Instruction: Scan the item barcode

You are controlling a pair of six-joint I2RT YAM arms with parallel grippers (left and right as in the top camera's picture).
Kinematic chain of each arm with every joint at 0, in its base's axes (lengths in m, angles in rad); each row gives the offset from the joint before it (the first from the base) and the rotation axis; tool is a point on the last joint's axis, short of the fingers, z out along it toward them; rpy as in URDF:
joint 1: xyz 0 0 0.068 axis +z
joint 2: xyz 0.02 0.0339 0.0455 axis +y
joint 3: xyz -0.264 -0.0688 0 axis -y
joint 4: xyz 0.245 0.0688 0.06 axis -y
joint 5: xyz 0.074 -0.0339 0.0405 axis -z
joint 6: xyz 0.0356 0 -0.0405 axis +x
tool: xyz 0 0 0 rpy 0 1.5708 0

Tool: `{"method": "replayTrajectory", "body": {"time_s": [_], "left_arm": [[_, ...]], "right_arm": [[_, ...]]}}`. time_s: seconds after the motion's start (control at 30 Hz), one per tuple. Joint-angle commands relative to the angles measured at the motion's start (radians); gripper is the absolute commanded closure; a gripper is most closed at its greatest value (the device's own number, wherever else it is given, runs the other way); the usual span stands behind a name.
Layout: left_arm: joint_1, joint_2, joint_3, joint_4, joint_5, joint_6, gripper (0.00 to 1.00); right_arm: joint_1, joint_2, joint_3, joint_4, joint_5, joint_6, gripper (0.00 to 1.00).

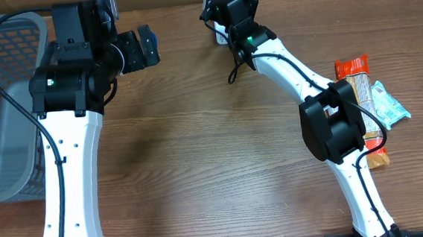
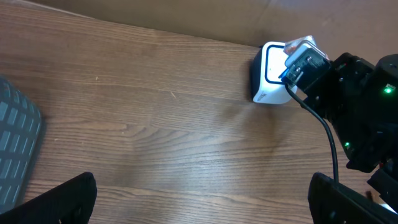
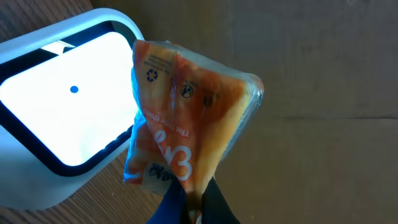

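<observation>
An orange snack packet [image 3: 186, 118] hangs pinched by its top end in my right gripper [image 3: 194, 208], which is shut on it. The packet is held right beside the lit window of the white barcode scanner [image 3: 56, 124]. From the left wrist view, the scanner [image 2: 268, 74] stands on the table at the back, with the packet [image 2: 300, 45] just over its top right corner. In the overhead view the right gripper [image 1: 216, 10] is at the back middle, mostly hidden under its wrist. My left gripper [image 2: 202, 205] hovers open over bare wood, well left of the scanner, holding nothing.
A grey mesh basket [image 1: 2, 111] stands at the left table edge. Several more snack packets [image 1: 367, 96] lie at the right, beside the right arm's base. A cardboard wall [image 2: 186, 15] runs along the back behind the scanner.
</observation>
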Motion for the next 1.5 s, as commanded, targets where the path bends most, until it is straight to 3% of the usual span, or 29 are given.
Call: {"method": "replayTrajectory", "body": {"time_s": [0.0,0.2,0.37,0.53,0.7,0.9,1.0,1.1,1.2,1.47], "left_arm": [[0.005,0.002,0.003,0.001,0.008,0.016,0.0],[0.005,0.002,0.003,0.001,0.008,0.016,0.0],[0.005,0.002,0.003,0.001,0.008,0.016,0.0],[0.005,0.002,0.003,0.001,0.008,0.016,0.0],[0.005,0.002,0.003,0.001,0.008,0.016,0.0],[0.005,0.002,0.003,0.001,0.008,0.016,0.0],[0.005,0.002,0.003,0.001,0.008,0.016,0.0],[0.005,0.002,0.003,0.001,0.008,0.016,0.0],[0.005,0.002,0.003,0.001,0.008,0.016,0.0],[0.005,0.002,0.003,0.001,0.008,0.016,0.0]], "right_arm": [[0.0,0.002,0.012,0.0,-0.01,0.004,0.96],[0.003,-0.002,0.012,0.001,-0.011,0.012,0.96],[0.004,-0.058,0.012,-0.034,-0.09,0.172,0.96],[-0.009,-0.205,0.012,-0.179,-0.268,0.3,0.96],[-0.032,-0.4,0.012,-0.428,-0.455,0.529,0.96],[-0.125,-0.576,0.012,-0.935,-0.601,0.807,0.96],[-0.204,-0.585,0.01,-1.22,-0.601,0.844,0.96],[-0.292,-0.57,-0.042,-1.39,-0.601,0.852,0.96],[-0.371,-0.57,-0.16,-1.403,-0.601,0.856,0.96],[-0.553,-0.57,-0.467,-1.228,-0.595,0.873,0.95]]}}
